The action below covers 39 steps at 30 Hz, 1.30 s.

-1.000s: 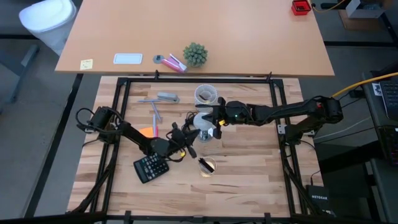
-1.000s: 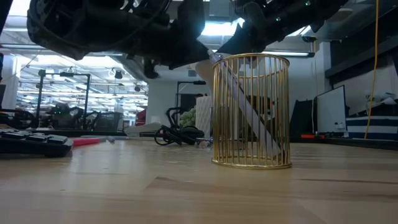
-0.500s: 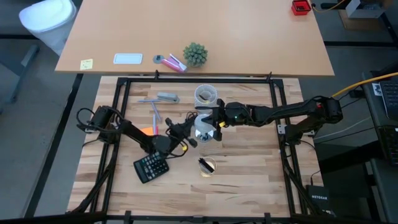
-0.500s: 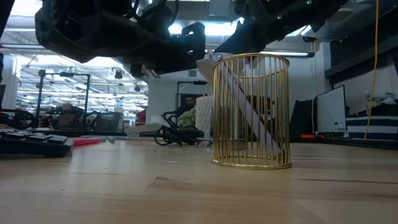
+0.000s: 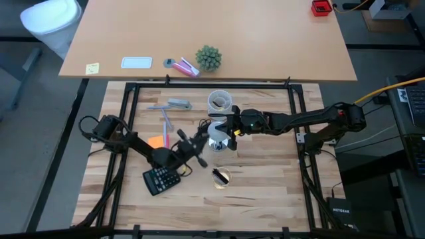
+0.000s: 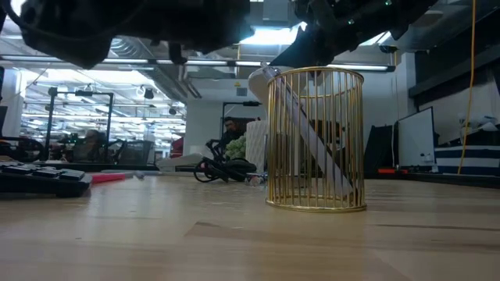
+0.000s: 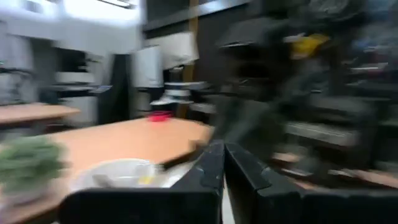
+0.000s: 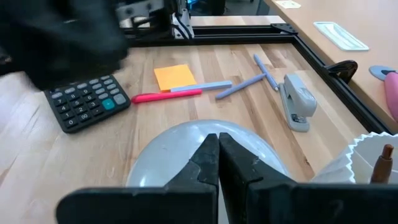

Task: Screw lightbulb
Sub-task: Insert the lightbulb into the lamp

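From where I stand the left gripper point(image 5: 196, 143), its fingers pressed together and empty, hangs tilted just beside the calculator point(image 5: 161, 178) on the tabletop point(image 5: 265, 179). Farther off, the right gripper point(image 5: 224, 127), also pinched closed, stretches low and level over the silver socket point(image 8: 205, 149), likely to steady it. The lightbulb itself I can pick out; its white dome is there under the right gripper.

The left pincer point(image 5: 201, 140) has swung up and slightly away from the silver socket point(image 5: 217, 135).

Gold wire basket point(image 6: 316, 140) on table point(image 6: 195, 242)
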Tool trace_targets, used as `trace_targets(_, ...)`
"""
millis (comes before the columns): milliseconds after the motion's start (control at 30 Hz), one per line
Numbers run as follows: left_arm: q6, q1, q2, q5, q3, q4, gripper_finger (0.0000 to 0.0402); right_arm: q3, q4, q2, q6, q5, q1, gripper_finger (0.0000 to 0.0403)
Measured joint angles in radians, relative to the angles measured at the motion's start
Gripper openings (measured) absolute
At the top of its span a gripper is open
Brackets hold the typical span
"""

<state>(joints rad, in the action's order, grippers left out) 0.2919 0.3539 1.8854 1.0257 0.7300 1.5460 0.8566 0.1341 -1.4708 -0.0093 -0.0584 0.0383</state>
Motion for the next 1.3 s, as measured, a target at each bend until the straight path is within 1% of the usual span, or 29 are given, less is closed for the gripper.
trace_targets(133,-0.118,0.013,0.000,-0.136,0.000,-0.084,0.0003,0.000,0.005,0.000,0.000,-0.001,0.000,0.0005)
trace_targets(233,-0.224,0.000,0.000,-0.221,0.001,-0.169,0.0003,0.000,0.006,0.000,0.000,-0.001,0.000,0.0005)
trace_targets(300,-0.294,-0.014,0.000,-0.256,0.001,-0.226,0.0003,0.000,0.007,0.000,0.000,-0.001,0.000,0.0005)
trace_targets(400,-0.364,-0.032,0.000,-0.263,0.001,-0.278,0.0003,0.000,0.006,0.000,0.000,-0.001,0.000,0.0005)
trace_targets(633,-0.366,-0.079,0.000,-0.264,0.001,-0.290,0.0003,0.000,0.007,0.000,0.000,-0.001,0.000,0.0005)
trace_targets(767,-0.397,-0.098,-0.001,-0.266,0.002,-0.317,0.0003,0.000,0.006,0.000,0.000,-0.005,0.001,0.0005)
trace_targets(867,-0.389,-0.096,-0.002,-0.229,0.003,-0.326,0.0003,0.000,0.007,0.000,0.000,-0.010,0.001,0.0005)
trace_targets(1100,-0.325,-0.066,-0.002,-0.030,0.003,-0.326,0.0003,0.000,0.005,0.000,0.000,-0.014,0.002,0.0005)
trace_targets(1300,-0.282,-0.074,-0.002,0.090,0.001,-0.333,0.0003,-0.001,0.002,0.000,0.000,-0.007,0.002,0.0005)
